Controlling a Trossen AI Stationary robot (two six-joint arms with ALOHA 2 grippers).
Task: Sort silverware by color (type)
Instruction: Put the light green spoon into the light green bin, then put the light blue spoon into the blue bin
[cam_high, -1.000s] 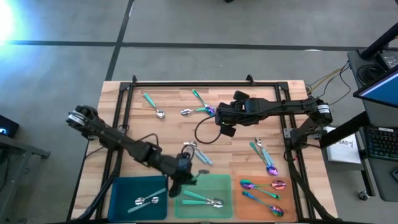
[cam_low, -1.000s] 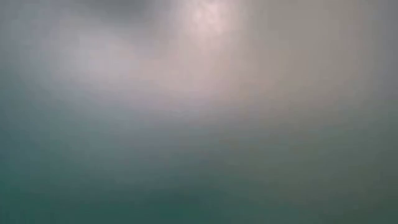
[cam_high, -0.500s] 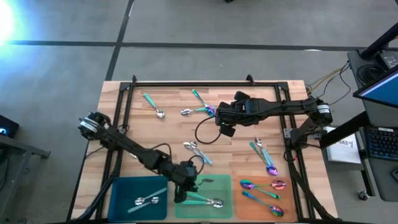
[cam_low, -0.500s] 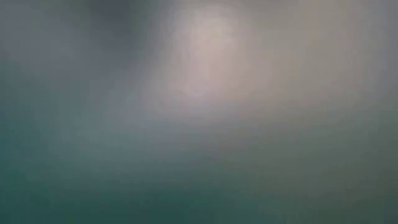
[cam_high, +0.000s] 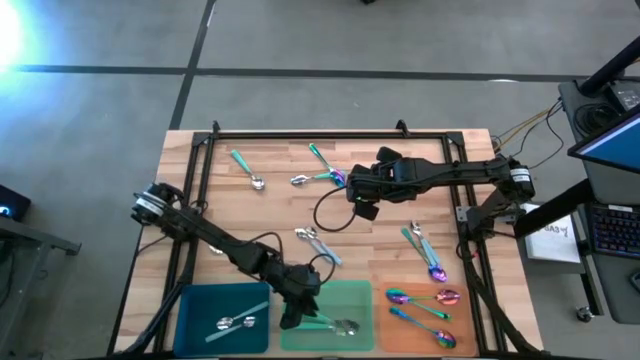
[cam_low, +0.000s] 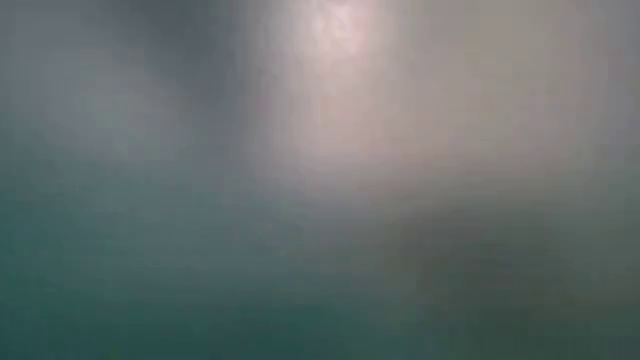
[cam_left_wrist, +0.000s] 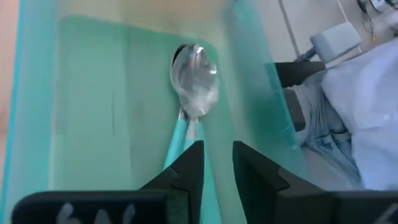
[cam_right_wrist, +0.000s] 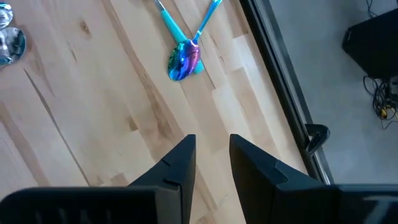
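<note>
The left gripper (cam_left_wrist: 217, 149), now lowered over the green tray (cam_left_wrist: 93, 93) at six o'clock, is parting its jaws slightly and releasing the teal-handled spoon (cam_left_wrist: 194, 81) there, sorted, while the right gripper (cam_high: 362, 195) is waiting, narrowly open and empty, toward one o'clock.

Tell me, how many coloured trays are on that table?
3, side by side along one table edge: the blue tray on the left, the green tray in the middle, the orange tray on the right.

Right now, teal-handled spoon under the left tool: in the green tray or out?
In. The left wrist view shows the teal-handled spoon lying flat on the green tray, bowl near its wall, beyond the open left tool.
</note>
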